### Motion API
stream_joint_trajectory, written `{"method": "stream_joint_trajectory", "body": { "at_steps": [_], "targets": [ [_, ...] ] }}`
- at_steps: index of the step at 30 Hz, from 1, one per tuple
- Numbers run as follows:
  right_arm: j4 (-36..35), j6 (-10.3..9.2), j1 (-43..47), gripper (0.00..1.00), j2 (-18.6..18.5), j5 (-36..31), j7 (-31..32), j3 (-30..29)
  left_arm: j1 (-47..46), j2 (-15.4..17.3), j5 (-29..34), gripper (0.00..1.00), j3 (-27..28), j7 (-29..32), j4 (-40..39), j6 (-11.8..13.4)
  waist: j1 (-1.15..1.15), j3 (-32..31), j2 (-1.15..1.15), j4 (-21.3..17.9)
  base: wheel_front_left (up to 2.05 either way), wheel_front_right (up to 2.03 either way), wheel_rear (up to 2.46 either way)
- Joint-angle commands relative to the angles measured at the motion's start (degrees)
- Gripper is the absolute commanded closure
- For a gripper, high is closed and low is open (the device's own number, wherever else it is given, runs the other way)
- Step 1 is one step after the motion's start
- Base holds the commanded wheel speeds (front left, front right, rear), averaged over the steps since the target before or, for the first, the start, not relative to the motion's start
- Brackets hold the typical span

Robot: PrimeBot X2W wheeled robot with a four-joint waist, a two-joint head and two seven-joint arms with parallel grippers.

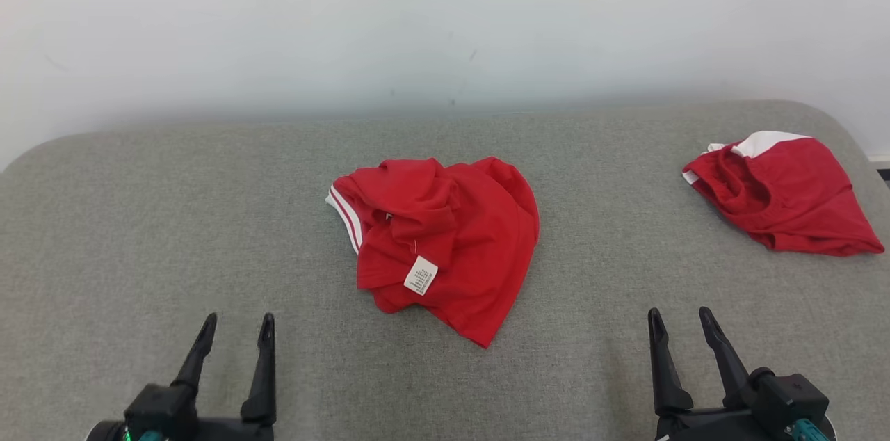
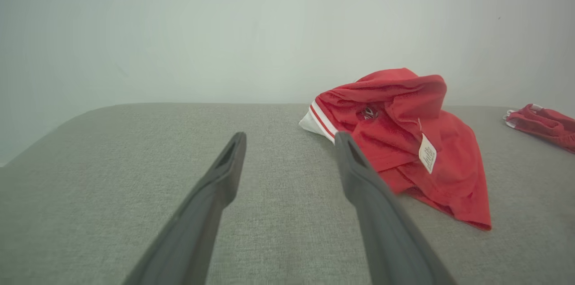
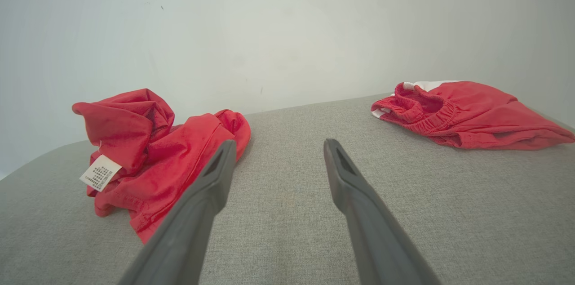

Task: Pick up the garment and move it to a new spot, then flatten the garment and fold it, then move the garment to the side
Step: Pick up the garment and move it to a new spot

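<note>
A crumpled red garment [image 1: 452, 239] with white-striped trim and a white care label lies in a heap at the middle of the grey surface. It appears to the right in the left wrist view [image 2: 404, 141] and to the left in the right wrist view [image 3: 148, 154]. My left gripper [image 1: 236, 323] is open at the lower left, short of the garment, nothing between its fingers [image 2: 289, 139]. My right gripper [image 1: 680, 316] stands open at the lower right, also apart from the garment and holding nothing [image 3: 277, 145].
A second red garment [image 1: 786, 194] with a white patch and elastic waistband lies crumpled at the far right of the grey padded surface [image 1: 174, 232], near its rounded corner. A pale wall [image 1: 417, 23] rises directly behind the surface's far edge.
</note>
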Motion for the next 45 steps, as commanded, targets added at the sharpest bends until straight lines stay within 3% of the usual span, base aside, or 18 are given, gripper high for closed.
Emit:
{"method": "stream_joint_trajectory", "body": {
  "at_steps": [1,11,21,45],
  "targets": [
    [-0.1,-0.1,0.99,0.0,-0.02,0.09,-0.04,-0.16,1.31,0.06,0.44,0.0,0.47,-0.37,-0.72,0.09,0.0,-0.04,0.0,0.16,0.0,0.0,0.0],
    [-1.18,-0.1,1.33,0.0,-0.02,0.57,-0.04,-0.49,9.29,-2.63,6.03,0.0,8.32,-0.3,-8.93,-2.9,0.0,0.06,0.0,0.38,0.0,0.0,0.0],
    [-1.39,-0.1,2.19,0.0,0.0,0.41,-0.04,-0.8,12.67,-7.18,9.46,0.0,16.24,-0.31,-9.08,-6.55,0.0,-0.18,0.0,0.47,0.0,0.0,0.0],
    [-1.3,-0.1,2.91,0.0,-0.03,-0.03,-0.04,-0.45,13.13,-10.23,14.25,0.0,18.21,-0.31,-9.3,-7.74,0.0,-0.55,0.0,0.69,0.0,0.0,0.0]
  ]
}}
